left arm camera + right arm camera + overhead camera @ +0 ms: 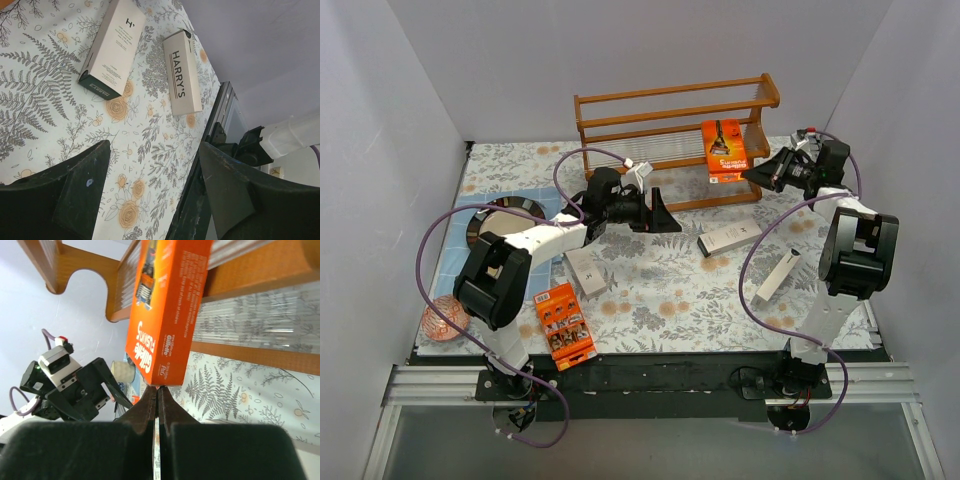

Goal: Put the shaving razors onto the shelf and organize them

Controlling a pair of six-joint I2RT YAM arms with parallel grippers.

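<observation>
Nearest to the arm bases, one orange pack point(563, 325) of razors is lying flat on the counter point(660, 290), just beside the left arm. A little farther, a white box point(586, 270) is lying near this same arm. On the right side, a second white box point(777, 276) is resting at a slant beside the right arm. A third white box point(730, 238) is lying behind it, more to the middle. The left pincer point(665, 213) is hanging over the flowered cloth with its jaws released and wide, grasping nothing. Farther back, the right pincer point(752, 175) is clenched, its two fingers pressed together with nothing between them, and their tips are meeting the front edge of the second orange pack point(165, 315). This pack is lying flat on the middle tier of the shelf point(620, 103), toward its right end.
</observation>
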